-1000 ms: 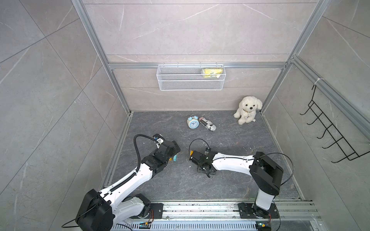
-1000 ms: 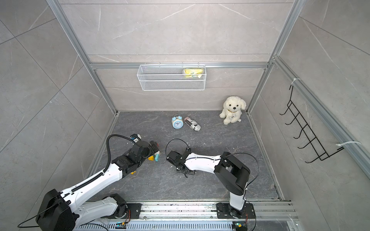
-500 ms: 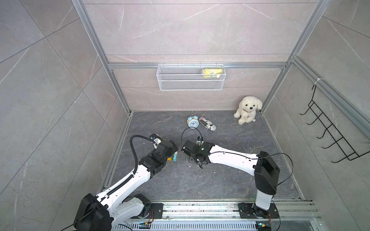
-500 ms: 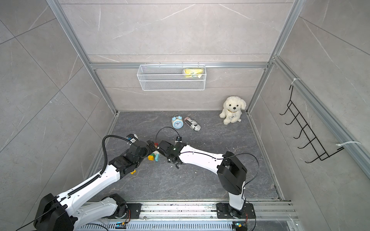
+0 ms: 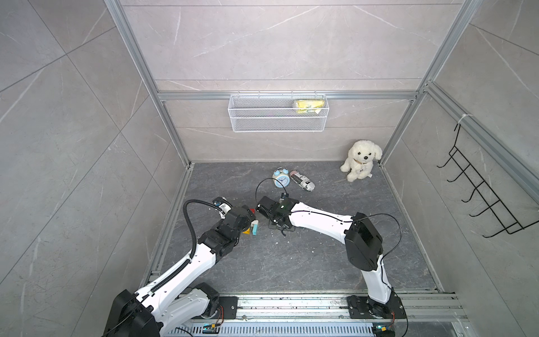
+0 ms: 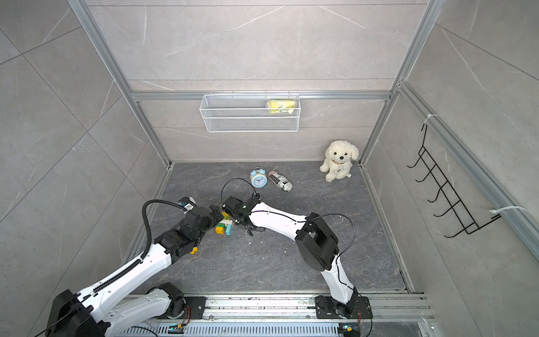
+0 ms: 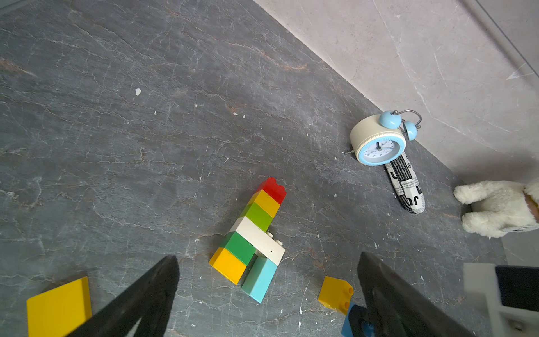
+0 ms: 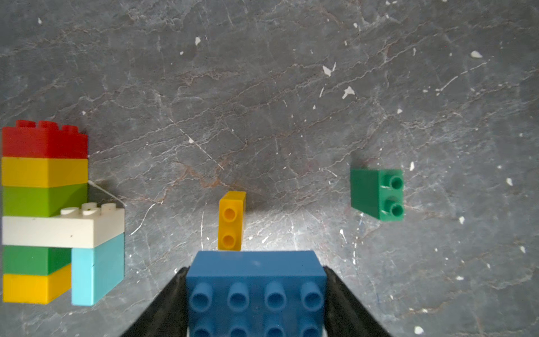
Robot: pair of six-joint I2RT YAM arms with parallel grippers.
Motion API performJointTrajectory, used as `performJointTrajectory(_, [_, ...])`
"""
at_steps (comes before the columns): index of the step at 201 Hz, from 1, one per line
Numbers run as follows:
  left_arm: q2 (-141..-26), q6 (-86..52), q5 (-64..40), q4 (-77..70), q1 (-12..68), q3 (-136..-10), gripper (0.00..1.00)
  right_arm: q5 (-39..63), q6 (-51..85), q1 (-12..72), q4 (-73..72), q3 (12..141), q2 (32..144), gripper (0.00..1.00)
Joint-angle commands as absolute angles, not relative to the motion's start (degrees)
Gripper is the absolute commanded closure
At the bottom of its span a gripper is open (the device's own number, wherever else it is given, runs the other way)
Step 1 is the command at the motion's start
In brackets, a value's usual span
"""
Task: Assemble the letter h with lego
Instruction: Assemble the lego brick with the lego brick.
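Dark stone floor (image 5: 291,262), tiled walls on three sides.
Wire basket (image 5: 262,124) on the back wall, with a yellow packet (image 5: 309,105) at one end.

Left arm (image 5: 186,268) and right arm (image 5: 318,221) both reach in from the near rail. Their heads nearly meet over the left half of the floor.

Dog (image 5: 361,163), white plush, sits in the far right corner.
Clock (image 5: 281,178) stands near the back wall, just beside a newsprint roll (image 5: 302,180).

Stack (image 6: 224,226) lies on its side on the floor between the two grippers.
- Order from one end: red, yellow, lime, white brick (image 8: 62,232), green, yellow.
- The white brick overhangs, and a light-blue brick (image 8: 97,268) sits under the overhang, alongside the green and yellow.

Left gripper (image 7: 267,258) is released, jaws wide apart, over the floor near the stack.
Right gripper (image 8: 255,271) grasps a blue brick (image 8: 256,291), one finger on each short side, studs toward the wrist camera. The brick is clear of the floor.

Loose pieces:
- Yellow brick (image 8: 232,221), two studs, upright just beyond the blue brick.
- Green brick (image 8: 377,194), also upright, well apart from the stack, with the yellow brick between them.
- Second yellow brick (image 7: 58,306), close by the left finger.

White flecks (image 8: 348,92) are scattered over the floor.
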State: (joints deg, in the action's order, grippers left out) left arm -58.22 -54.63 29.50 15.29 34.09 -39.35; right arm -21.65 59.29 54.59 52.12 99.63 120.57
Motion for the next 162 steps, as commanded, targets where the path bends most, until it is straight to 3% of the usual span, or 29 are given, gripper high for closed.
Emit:
performJointTrajectory(1, [-57.2,-55.5,31.1,16.0,33.8,-39.4,0.01,-21.4,59.0,53.8,53.5,101.9,122.4,0.61])
performJointTrajectory(162, [-58.1,-55.3,30.2,15.6,33.9,-39.6,0.0,-20.4,58.7,51.7,53.9,103.3,125.2,0.61])
